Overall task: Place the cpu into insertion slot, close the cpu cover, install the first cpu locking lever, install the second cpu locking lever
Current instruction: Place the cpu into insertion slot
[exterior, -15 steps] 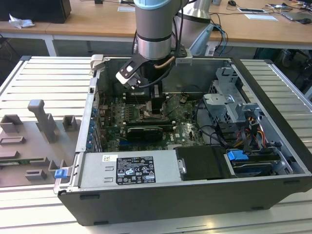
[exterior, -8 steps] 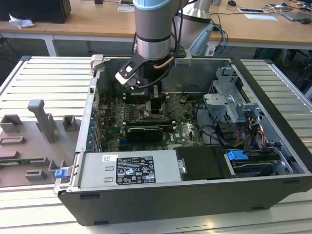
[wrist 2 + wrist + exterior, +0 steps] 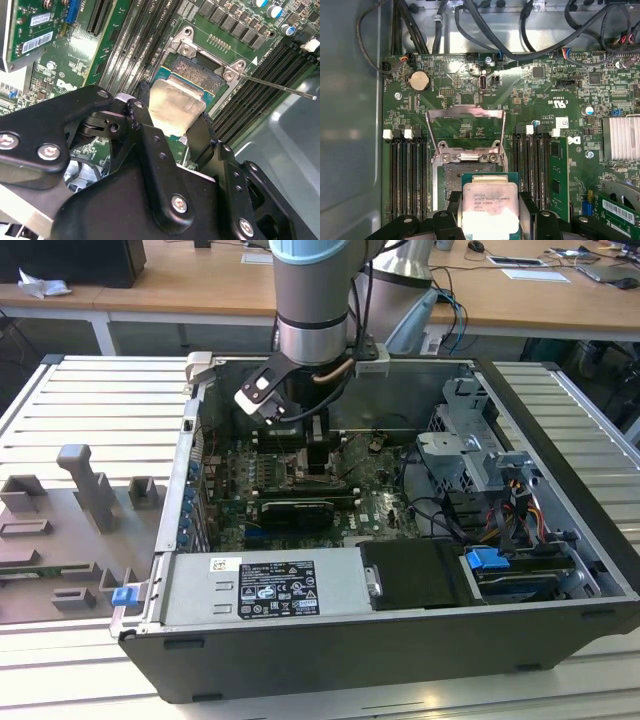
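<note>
— Where's the arm [image 3: 312,300]?
— Reaching straight down into the open computer case [image 3: 560,540].
— And the gripper [image 3: 491,215]?
— Pinching the chip [image 3: 488,197] by two opposite edges, silvery top up, low over the socket [image 3: 451,181]. The cover frame [image 3: 465,114] stands raised at one socket edge.

Cam setup: one wide, two riding the arm

Exterior view sits up high, set back, looking down into the open case [image 3: 300,660] with the arm [image 3: 312,300] at its far side. Both wrist views peer past the claw [image 3: 490,215] at the board [image 3: 470,85] up close, sharing cpu [image 3: 489,202] and slot [image 3: 451,184] from different angles.
</note>
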`<move>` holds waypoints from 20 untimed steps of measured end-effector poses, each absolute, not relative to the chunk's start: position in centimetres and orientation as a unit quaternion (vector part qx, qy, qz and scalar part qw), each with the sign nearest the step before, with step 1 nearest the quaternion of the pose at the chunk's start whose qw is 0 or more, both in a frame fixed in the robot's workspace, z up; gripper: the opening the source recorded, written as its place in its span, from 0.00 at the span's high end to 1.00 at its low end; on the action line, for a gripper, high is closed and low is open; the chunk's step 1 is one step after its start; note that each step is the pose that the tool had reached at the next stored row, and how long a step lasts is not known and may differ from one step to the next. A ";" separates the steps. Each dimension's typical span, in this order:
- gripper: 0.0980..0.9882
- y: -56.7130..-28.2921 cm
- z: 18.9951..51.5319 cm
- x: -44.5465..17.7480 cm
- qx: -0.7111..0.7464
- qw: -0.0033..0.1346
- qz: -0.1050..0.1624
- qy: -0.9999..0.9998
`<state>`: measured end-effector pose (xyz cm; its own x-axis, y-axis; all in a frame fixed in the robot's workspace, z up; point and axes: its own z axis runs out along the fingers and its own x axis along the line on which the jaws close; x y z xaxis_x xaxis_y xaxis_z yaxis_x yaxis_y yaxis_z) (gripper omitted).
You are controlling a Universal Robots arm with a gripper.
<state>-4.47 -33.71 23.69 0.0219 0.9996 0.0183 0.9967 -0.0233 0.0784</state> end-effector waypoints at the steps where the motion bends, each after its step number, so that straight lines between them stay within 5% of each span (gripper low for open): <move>1: 0.51 -33.7 23.7 -4.5 0.715 0.022 0.034 0.698; 20: 0.51 -33.0 22.9 -4.8 0.720 0.022 0.034 0.693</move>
<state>-4.82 -32.98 22.86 0.0371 0.9991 0.0186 0.9962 -0.0385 0.0785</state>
